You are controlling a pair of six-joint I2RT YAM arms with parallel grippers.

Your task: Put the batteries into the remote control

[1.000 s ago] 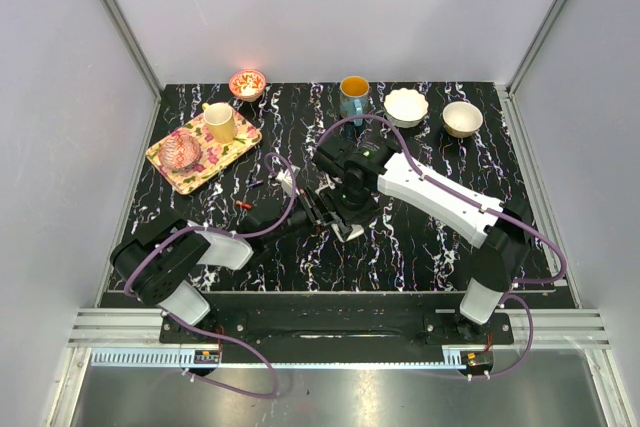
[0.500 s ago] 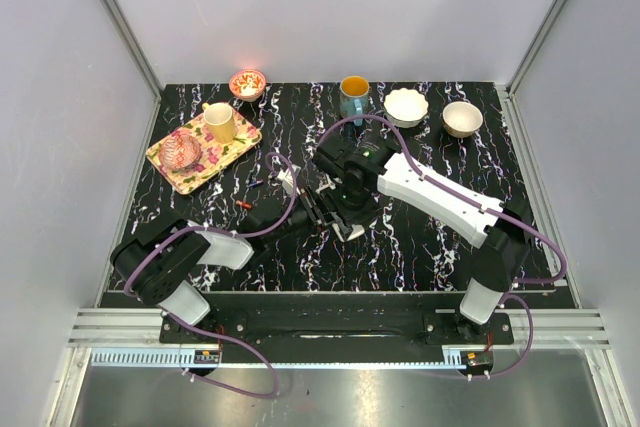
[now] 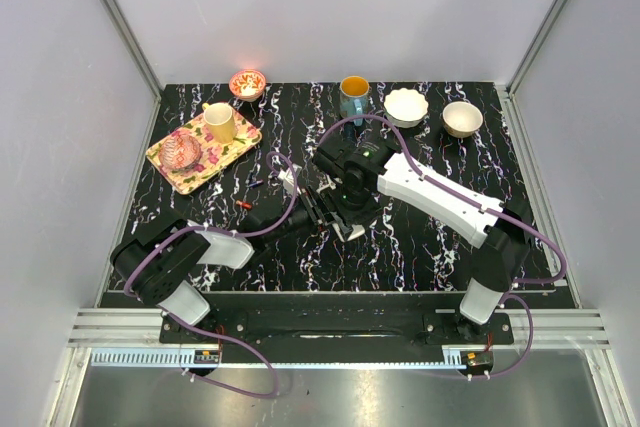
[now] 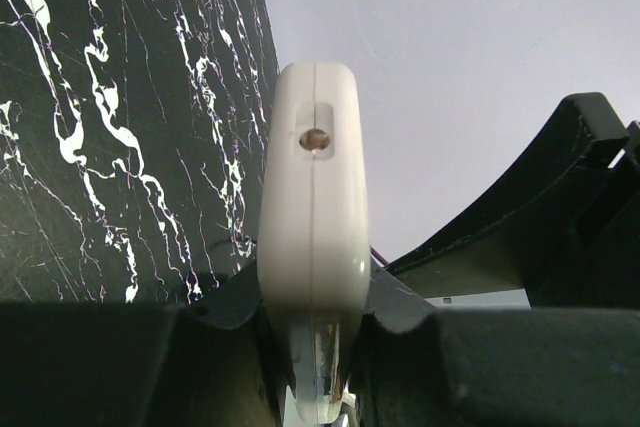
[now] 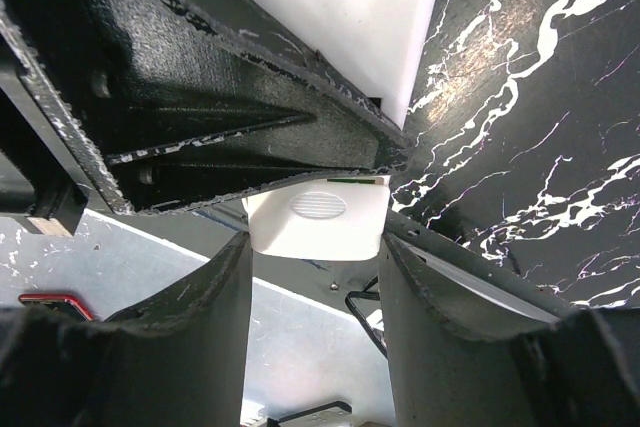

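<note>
The white remote control [image 4: 313,217] stands end-on between my left gripper's [image 4: 313,299] jaws, which are shut on its two flat faces; the small round emitter at its tip faces the camera. My right gripper [image 5: 315,247] is closed across the remote's width, its fingers [image 5: 440,317] pressing both side edges of the white back [image 5: 318,219], where a ribbed oval shows. From above, both grippers meet mid-table [image 3: 335,207], and the remote is mostly hidden under them. A reddish battery [image 3: 243,205] and another thin one [image 3: 257,184] lie on the black marbled table [image 3: 420,247], left of the grippers.
A floral tray [image 3: 202,152] at the back left carries a yellow cup [image 3: 221,123] and a pink glass dish [image 3: 183,150]. Along the back stand a small red bowl [image 3: 247,83], a teal mug [image 3: 354,93] and two white bowls [image 3: 406,106] [image 3: 462,118].
</note>
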